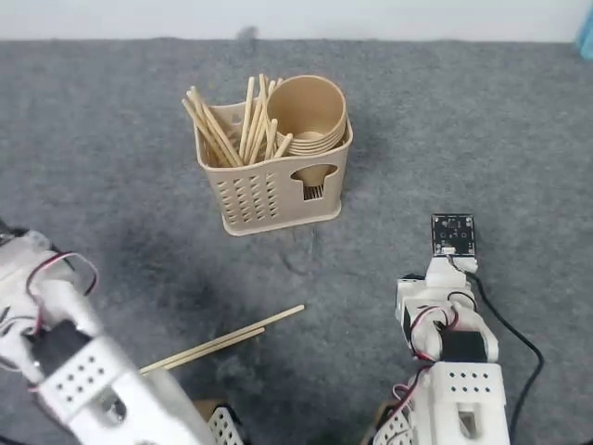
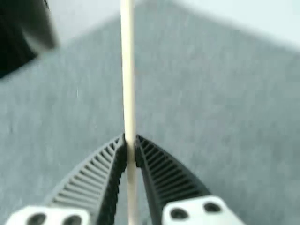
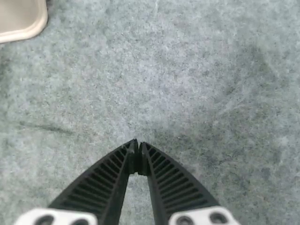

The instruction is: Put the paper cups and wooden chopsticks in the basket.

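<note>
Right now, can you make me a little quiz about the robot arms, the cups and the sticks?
1. True or false: the black ridged right gripper is holding something.
2. Fill in the word: the black ridged left gripper is shut on a thin, pale wooden ____.
3. Pick one: where is the stack of brown paper cups?
A. inside the beige plastic basket with holes in its wall
B. beside that basket
C. in the left gripper

Key
1. False: it is shut with nothing between its fingers.
2. chopstick
3. A
</note>
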Action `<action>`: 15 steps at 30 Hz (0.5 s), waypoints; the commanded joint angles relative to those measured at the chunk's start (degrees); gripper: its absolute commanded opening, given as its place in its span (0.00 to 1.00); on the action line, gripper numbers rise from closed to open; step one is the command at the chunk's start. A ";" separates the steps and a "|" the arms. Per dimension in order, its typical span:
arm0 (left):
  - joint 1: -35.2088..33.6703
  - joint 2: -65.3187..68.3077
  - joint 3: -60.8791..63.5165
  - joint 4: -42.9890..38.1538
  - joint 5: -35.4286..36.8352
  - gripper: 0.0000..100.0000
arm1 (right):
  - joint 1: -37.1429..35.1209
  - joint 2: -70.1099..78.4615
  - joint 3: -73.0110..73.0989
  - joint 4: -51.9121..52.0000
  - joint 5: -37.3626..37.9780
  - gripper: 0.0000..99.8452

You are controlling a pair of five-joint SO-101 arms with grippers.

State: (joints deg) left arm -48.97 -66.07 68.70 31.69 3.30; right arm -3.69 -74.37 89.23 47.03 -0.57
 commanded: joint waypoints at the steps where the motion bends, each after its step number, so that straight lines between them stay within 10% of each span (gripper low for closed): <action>1: 3.08 -10.29 -0.13 -5.36 3.96 0.01 | 0.48 -1.27 -0.53 0.75 1.05 0.01; 15: 26.20 -35.08 1.01 -22.95 17.05 0.01 | 0.66 -1.27 -0.53 0.75 1.05 0.01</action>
State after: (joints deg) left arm -30.68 -100.09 69.32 15.96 16.66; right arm -3.69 -74.37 89.23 47.03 -0.57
